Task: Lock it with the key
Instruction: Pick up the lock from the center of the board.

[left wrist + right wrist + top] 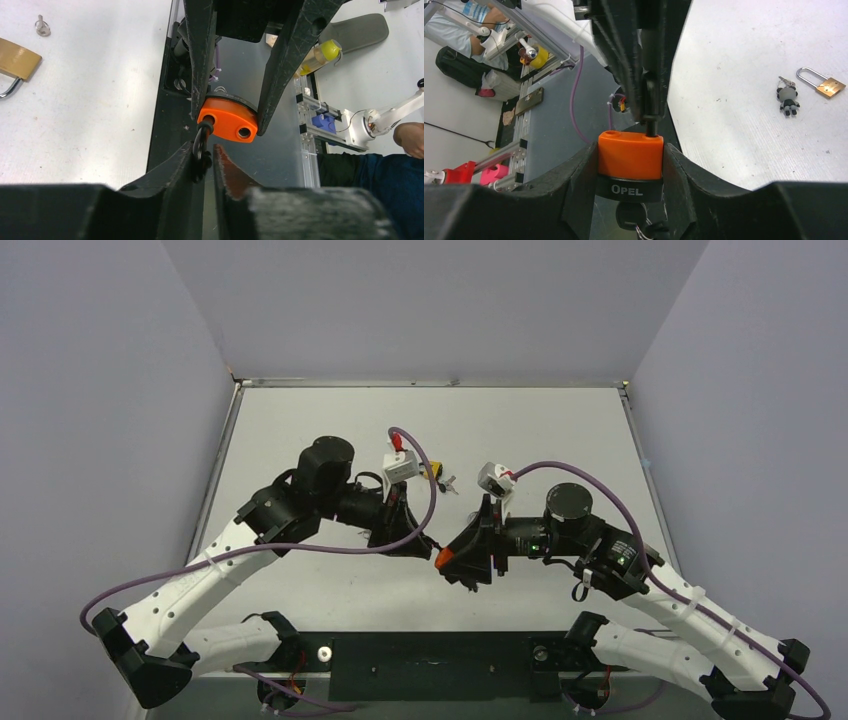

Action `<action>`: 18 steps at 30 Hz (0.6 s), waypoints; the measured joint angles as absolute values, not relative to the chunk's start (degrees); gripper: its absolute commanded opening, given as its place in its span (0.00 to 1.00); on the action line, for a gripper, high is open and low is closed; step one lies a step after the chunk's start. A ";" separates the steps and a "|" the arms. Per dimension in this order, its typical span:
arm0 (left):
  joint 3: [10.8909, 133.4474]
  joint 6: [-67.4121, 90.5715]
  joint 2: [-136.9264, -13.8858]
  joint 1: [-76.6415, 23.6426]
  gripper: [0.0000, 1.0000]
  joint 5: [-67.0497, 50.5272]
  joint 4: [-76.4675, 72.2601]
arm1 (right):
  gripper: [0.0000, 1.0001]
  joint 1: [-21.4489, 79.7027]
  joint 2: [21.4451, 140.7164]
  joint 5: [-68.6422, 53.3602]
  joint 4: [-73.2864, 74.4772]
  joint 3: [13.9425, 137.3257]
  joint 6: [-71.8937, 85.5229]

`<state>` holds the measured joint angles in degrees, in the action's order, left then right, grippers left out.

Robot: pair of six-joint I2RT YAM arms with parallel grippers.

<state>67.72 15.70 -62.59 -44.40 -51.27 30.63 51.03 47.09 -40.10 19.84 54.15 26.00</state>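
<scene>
An orange padlock (pixel 630 159) with a black band marked OPEL sits between my right gripper's (pixel 630 167) jaws, which are shut on its sides. A black-headed key (pixel 630 216) sits in its keyhole at the near end. One shackle hole (pixel 611 134) is empty. The black shackle (pixel 202 150) comes out of the padlock (pixel 227 120) and runs between my left gripper's (pixel 205 155) jaws, which are closed on it. In the top view both grippers meet at the padlock (pixel 443 557), held above the table's near middle.
A brass padlock (pixel 826 86) with a closed shackle lies on the white table, with a small grey figure keyring beside it. Another brass padlock shows in the left wrist view (pixel 16 61), near a small key (pixel 42 26). The black base plate (pixel 430 652) runs along the near edge.
</scene>
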 measured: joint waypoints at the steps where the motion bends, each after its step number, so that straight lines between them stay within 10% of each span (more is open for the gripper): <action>1: 67.75 15.84 -62.59 -44.62 0.01 -51.05 30.65 | 0.00 51.03 47.09 -40.10 19.86 54.24 25.98; 6: 67.83 16.67 -62.65 -45.71 0.00 -49.45 30.59 | 0.07 51.03 47.07 -39.83 21.02 54.43 24.47; 10: 67.83 19.35 -62.67 -45.91 0.00 -46.33 29.76 | 0.59 51.03 47.00 -37.39 21.80 54.74 23.20; 18: 66.83 27.14 -60.88 -46.41 0.00 -37.65 21.85 | 0.71 50.54 44.56 -25.80 21.06 55.66 23.46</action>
<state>66.83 27.14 -60.88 -46.41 -37.65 21.85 50.54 44.56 -25.80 21.06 55.66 23.46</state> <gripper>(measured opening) 0.054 0.701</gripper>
